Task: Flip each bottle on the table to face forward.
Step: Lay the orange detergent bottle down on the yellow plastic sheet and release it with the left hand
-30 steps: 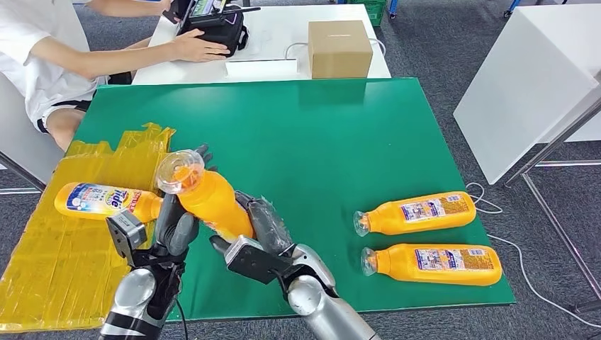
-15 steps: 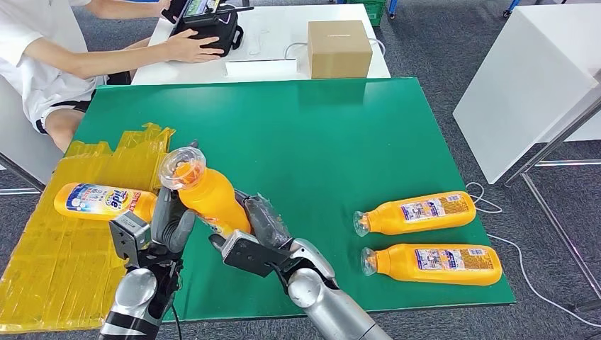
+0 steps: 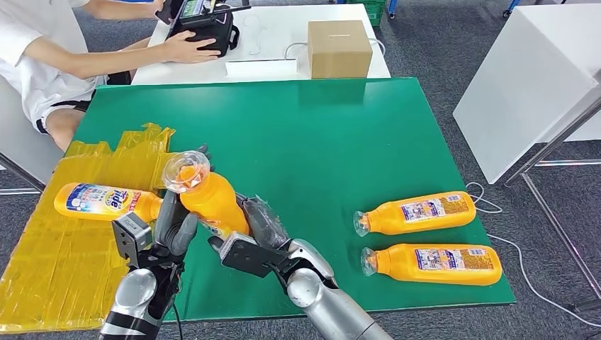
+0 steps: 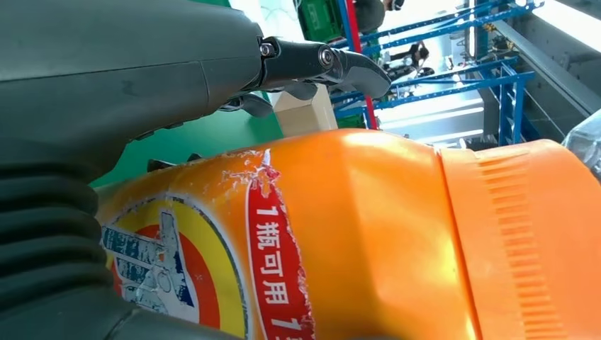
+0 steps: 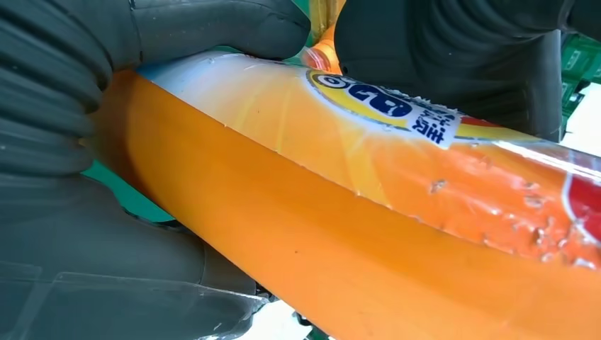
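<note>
The right hand grips a glossy orange plastic bottle [image 3: 209, 202].

Two silver metal arms end in dark grey hands: the left hand [image 3: 172, 230] and the right hand [image 3: 259, 230] each have a ribbed rubber cover, a thick grey thumb, black jointed fingers [image 4: 322, 60] with small screws, and a boxy wrist camera.

Holds the left hand open beside an orange detergent bottle [image 4: 368, 234], grey ribbed cover and thick thumb near its side. Shows a scuffed label with a red band of white characters and a blue-and-white emblem. Dark fingers [image 4: 322, 64] reach over the bottle. Beyond: green table [image 4: 205, 138], cardboard box [image 4: 306, 113], blue racks [image 4: 461, 64].
</note>
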Controlling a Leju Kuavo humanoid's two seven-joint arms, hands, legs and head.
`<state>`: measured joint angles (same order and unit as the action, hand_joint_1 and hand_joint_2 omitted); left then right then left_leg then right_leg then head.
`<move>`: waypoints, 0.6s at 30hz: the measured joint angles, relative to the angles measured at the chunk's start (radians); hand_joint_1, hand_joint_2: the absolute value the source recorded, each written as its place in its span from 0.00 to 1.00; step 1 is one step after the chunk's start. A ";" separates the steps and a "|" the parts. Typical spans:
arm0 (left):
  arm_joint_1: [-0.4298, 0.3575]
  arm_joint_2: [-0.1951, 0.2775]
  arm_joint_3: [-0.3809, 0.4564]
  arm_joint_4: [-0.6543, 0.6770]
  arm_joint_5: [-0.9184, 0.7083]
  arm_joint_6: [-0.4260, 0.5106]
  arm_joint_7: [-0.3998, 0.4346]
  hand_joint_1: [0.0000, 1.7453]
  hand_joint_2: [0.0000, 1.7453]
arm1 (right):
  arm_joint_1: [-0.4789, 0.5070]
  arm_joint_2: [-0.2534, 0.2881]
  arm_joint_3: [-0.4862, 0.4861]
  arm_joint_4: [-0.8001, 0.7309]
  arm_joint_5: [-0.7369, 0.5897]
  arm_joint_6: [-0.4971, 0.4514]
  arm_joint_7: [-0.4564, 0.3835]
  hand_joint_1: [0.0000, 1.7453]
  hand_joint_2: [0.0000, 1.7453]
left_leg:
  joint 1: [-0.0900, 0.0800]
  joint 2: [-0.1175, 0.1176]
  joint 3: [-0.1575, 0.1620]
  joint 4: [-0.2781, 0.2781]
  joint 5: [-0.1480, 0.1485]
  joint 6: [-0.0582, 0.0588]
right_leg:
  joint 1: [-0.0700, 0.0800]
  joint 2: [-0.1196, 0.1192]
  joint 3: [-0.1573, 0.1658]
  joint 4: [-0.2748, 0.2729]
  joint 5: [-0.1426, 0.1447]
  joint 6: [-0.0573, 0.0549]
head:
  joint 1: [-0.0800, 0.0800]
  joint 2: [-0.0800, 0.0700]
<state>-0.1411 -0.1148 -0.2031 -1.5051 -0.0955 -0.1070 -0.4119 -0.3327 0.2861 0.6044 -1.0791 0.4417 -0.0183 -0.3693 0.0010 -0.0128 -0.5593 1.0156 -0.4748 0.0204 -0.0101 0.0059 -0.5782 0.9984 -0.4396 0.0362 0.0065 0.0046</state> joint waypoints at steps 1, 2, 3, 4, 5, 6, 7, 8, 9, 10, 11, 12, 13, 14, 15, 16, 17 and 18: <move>0.000 0.001 0.000 0.001 0.001 -0.010 0.001 0.00 1.00 | 0.000 0.000 0.001 0.001 0.001 0.000 0.000 1.00 1.00 | 0.000 0.000 0.000 0.000 0.000 0.000 | 0.000 0.000 0.000 0.000 0.000 0.000 | 0.000 0.000; -0.001 0.002 -0.001 0.002 0.003 -0.023 0.003 0.00 1.00 | 0.000 0.000 0.001 0.002 0.002 0.000 0.000 1.00 1.00 | 0.000 0.000 0.000 0.000 0.000 0.000 | 0.000 0.000 0.000 0.000 0.000 0.000 | 0.000 0.000; -0.001 0.004 -0.002 0.004 0.006 -0.040 0.005 0.00 1.00 | 0.000 0.000 0.002 0.003 0.003 0.000 -0.001 1.00 1.00 | 0.000 0.000 0.000 0.000 0.000 0.000 | 0.000 0.000 0.000 0.000 0.000 0.000 | 0.000 0.000; -0.002 0.007 -0.003 0.007 0.011 -0.057 0.006 0.00 1.00 | 0.001 0.000 0.002 0.004 0.004 0.000 -0.001 1.00 1.00 | 0.000 0.000 0.000 0.000 0.000 0.000 | 0.000 0.000 0.000 0.000 0.000 0.000 | 0.000 0.000; -0.002 0.009 -0.004 0.010 0.018 -0.076 0.007 0.00 1.00 | 0.001 0.000 0.003 0.005 0.006 0.000 -0.001 1.00 1.00 | 0.000 0.000 0.000 0.000 0.000 0.000 | 0.000 0.000 0.000 0.000 0.000 0.000 | 0.000 0.000; -0.002 0.012 -0.006 0.014 0.025 -0.094 0.006 0.00 1.00 | 0.001 0.000 0.004 0.006 0.007 0.000 -0.002 1.00 1.00 | 0.000 0.000 0.000 0.000 0.000 0.000 | 0.000 0.000 0.000 0.000 0.000 0.000 | 0.000 0.000; -0.002 0.016 -0.007 0.017 0.032 -0.111 0.005 0.00 1.00 | 0.001 0.000 0.004 0.008 0.008 0.000 -0.002 1.00 1.00 | 0.000 0.000 0.000 0.000 0.000 0.000 | 0.000 0.000 0.000 0.000 0.000 0.000 | 0.000 0.000; -0.002 0.019 -0.008 0.020 0.037 -0.126 0.002 0.00 1.00 | 0.002 0.000 0.005 0.009 0.010 0.000 -0.003 1.00 1.00 | 0.000 0.000 0.000 0.000 0.000 0.000 | 0.000 0.000 0.000 0.000 0.000 0.000 | 0.000 0.000; -0.002 0.024 -0.011 0.022 0.041 -0.138 0.000 0.00 1.00 | 0.002 -0.001 0.006 0.010 0.011 0.000 -0.004 1.00 1.00 | 0.000 0.000 0.000 0.000 0.000 0.000 | 0.000 0.000 0.000 0.000 0.000 0.000 | 0.000 0.000; -0.002 0.028 -0.013 0.024 0.042 -0.147 -0.003 0.00 1.00 | 0.003 -0.001 0.006 0.011 0.012 0.000 -0.005 1.00 1.00 | 0.000 0.000 0.000 0.000 0.000 0.000 | 0.000 0.000 0.000 0.000 0.000 0.000 | 0.000 0.000; -0.001 0.031 -0.016 0.025 0.041 -0.152 -0.005 0.00 1.00 | 0.004 -0.002 0.006 0.012 0.013 0.000 -0.007 1.00 1.00 | 0.000 0.000 0.000 0.000 0.000 0.000 | 0.000 0.000 0.000 0.000 0.000 0.000 | 0.000 0.000; -0.001 0.035 -0.018 0.025 0.039 -0.155 -0.006 0.00 1.00 | 0.005 -0.002 0.006 0.013 0.014 0.000 -0.009 1.00 1.00 | 0.000 0.000 0.000 0.000 0.000 0.000 | 0.000 0.000 0.000 0.000 0.000 0.000 | 0.000 0.000; 0.000 0.038 -0.021 0.025 0.037 -0.157 -0.008 0.00 1.00 | 0.006 -0.003 0.006 0.014 0.015 0.000 -0.010 1.00 1.00 | 0.000 0.000 0.000 0.000 0.000 0.000 | 0.000 0.000 0.000 0.000 0.000 0.000 | 0.000 0.000; 0.000 0.041 -0.023 0.025 0.035 -0.158 -0.008 0.00 1.00 | 0.007 -0.004 0.006 0.014 0.015 0.000 -0.011 1.00 1.00 | 0.000 0.000 0.000 0.000 0.000 0.000 | 0.000 0.000 0.000 0.000 0.000 0.000 | 0.000 0.000; 0.000 0.043 -0.025 0.025 0.033 -0.159 -0.008 0.00 1.00 | 0.007 -0.005 0.006 0.014 0.015 0.000 -0.012 1.00 1.00 | 0.000 0.000 0.000 0.000 0.000 0.000 | 0.000 0.000 0.000 0.000 0.000 0.000 | 0.000 0.000; 0.000 0.045 -0.026 0.025 0.033 -0.159 -0.008 0.00 1.00 | 0.008 -0.005 0.006 0.015 0.015 0.000 -0.012 1.00 1.00 | 0.000 0.000 0.000 0.000 0.000 0.000 | 0.000 0.000 0.000 0.000 0.000 0.000 | 0.000 0.000; 0.000 0.047 -0.028 0.025 0.033 -0.159 -0.009 0.00 1.00 | 0.008 -0.005 0.006 0.015 0.016 0.000 -0.012 1.00 1.00 | 0.000 0.000 0.000 0.000 0.000 0.000 | 0.000 0.000 0.000 0.000 0.000 0.000 | 0.000 0.000; 0.000 0.048 -0.029 0.025 0.033 -0.159 -0.009 0.00 1.00 | 0.008 -0.005 0.006 0.016 0.016 0.000 -0.012 1.00 1.00 | 0.000 0.000 0.000 0.000 0.000 0.000 | 0.000 0.000 0.000 0.000 0.000 0.000 | 0.000 0.000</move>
<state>-0.1410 -0.0668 -0.2319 -1.4797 -0.0629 -0.2663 -0.4206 -0.3245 0.2808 0.6107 -1.0634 0.4573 -0.0183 -0.3816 0.0010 -0.0128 -0.5593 1.0155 -0.4748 0.0204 -0.0100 0.0059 -0.5782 0.9985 -0.4395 0.0362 0.0065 0.0046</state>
